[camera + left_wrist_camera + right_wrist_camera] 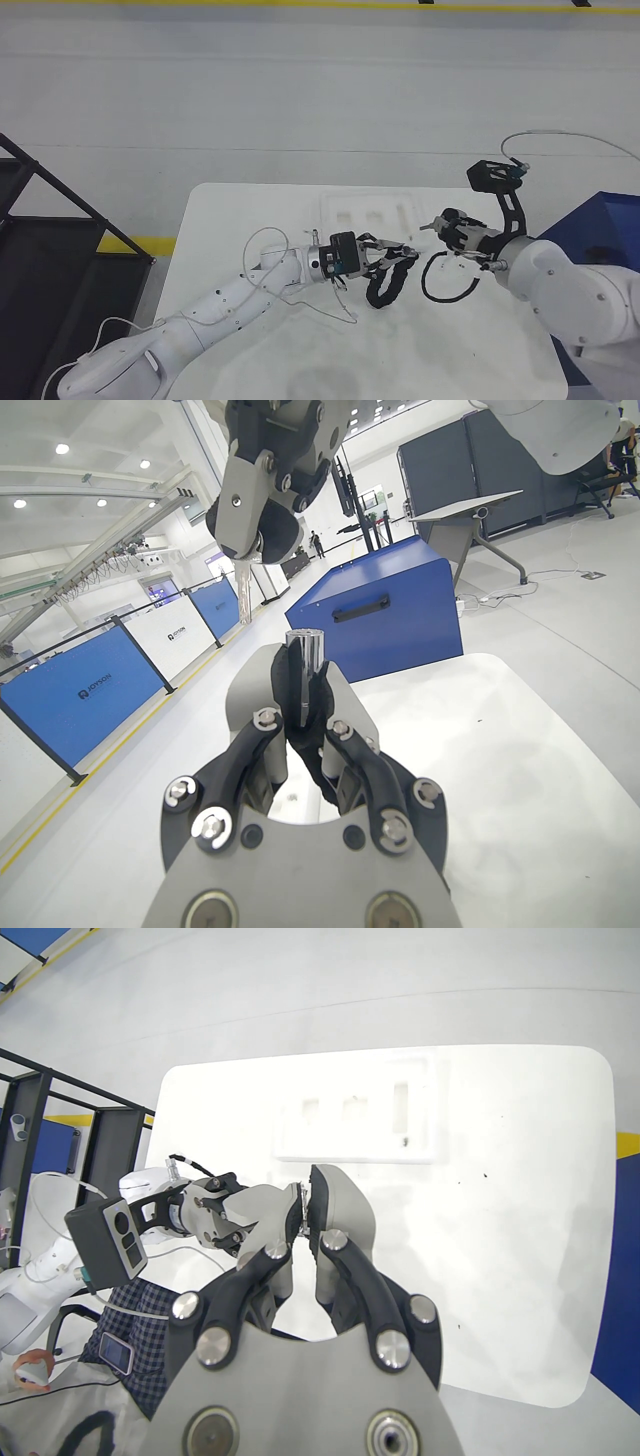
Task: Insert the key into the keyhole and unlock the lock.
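Two arms face each other above the white counter [250,220]. Left fingers [350,705] clamp narrowly on the chrome lock cylinder [305,670], its black cable [380,293] dangling, presenting the keyhole end toward the other arm, likely to brace it for insertion. Right fingers [245,510] pinch the silver metal key [243,592] by its head; the blade points at the cylinder, long axes near parallel, tip apart and offset sideways.
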`<state>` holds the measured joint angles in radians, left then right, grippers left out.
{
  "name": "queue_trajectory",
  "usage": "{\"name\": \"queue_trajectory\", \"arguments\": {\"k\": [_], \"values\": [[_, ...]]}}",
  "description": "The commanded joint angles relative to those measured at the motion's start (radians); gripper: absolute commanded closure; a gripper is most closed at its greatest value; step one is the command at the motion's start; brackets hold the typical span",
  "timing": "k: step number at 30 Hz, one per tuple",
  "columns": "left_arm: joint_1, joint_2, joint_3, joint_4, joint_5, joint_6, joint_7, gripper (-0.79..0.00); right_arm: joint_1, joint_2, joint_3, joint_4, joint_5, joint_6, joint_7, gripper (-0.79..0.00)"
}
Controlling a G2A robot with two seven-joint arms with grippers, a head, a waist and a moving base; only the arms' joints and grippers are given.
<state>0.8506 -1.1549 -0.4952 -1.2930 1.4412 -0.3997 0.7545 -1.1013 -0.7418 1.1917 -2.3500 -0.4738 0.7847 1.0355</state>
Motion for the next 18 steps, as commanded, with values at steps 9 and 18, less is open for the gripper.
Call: {"name": "queue_trajectory", "arguments": {"k": [9, 18], "values": [[0.012, -0.010, -0.033, -0.017, 0.023, -0.037, -0.053, 0.000, 0.026, 0.034, -0.063, 0.000, 0.002, 0.015, -0.015, 0.000], [0.020, -0.025, -0.051, 0.009, 0.021, -0.058, -0.085, 0.000, 0.063, 0.062, -0.093, 0.000, 0.027, 0.037, -0.037, 0.000]]}}
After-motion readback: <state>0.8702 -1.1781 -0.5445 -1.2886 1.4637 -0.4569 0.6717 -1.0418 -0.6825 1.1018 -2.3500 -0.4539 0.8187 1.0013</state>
